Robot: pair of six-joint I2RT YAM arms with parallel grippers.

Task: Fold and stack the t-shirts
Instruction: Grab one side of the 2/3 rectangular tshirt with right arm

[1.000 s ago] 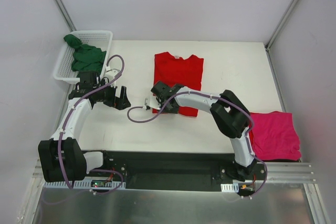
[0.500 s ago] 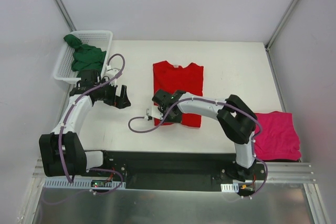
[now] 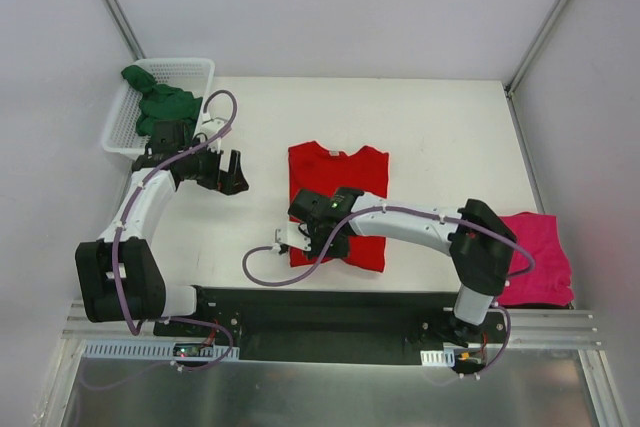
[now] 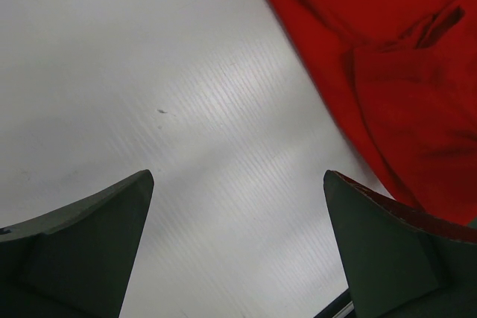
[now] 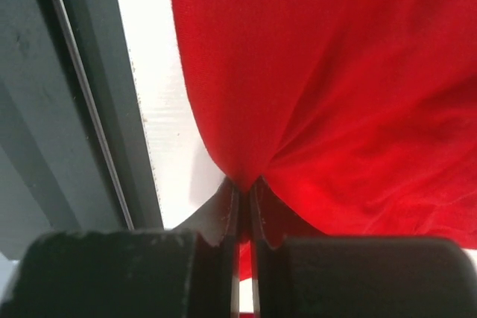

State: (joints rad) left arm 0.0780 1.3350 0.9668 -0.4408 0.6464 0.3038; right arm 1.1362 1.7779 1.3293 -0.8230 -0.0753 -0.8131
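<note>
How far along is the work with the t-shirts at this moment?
Done: the pink t-shirt lies as a compact, folded-looking square near the right arm's base. In hand: the right gripper is shut on the near edge of the red t-shirt; the left gripper hangs open beside it. Left: the green t-shirt sits bunched in the white basket; nothing is stacked.

open table (image 3: 440, 147) between red tee (image 3: 335, 172) and pink tee (image 3: 537, 247); basket (image 3: 190, 65) near left gripper (image 3: 232, 175).

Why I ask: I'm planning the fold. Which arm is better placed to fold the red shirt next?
Right, probably. The right gripper is shut on the red shirt; the left gripper hangs open, empty, beside it.
</note>
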